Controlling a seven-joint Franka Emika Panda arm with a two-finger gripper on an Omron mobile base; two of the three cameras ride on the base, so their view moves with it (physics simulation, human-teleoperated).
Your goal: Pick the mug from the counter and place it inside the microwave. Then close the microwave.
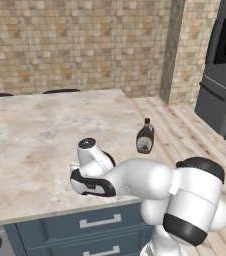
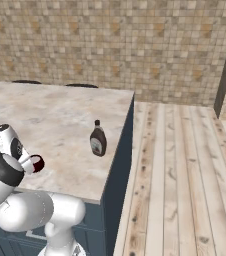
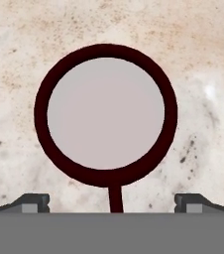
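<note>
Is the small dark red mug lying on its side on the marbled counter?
No, the dark red mug stands upright on the marbled counter, its round white inside facing the hand camera.

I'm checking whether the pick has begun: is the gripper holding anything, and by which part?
Nothing is held. The gripper is open, its fingertips wide apart above the mug, which stands on the counter.

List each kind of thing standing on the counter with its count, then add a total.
Mug: 1
Bottle: 1
Total: 2, both on the counter
</note>
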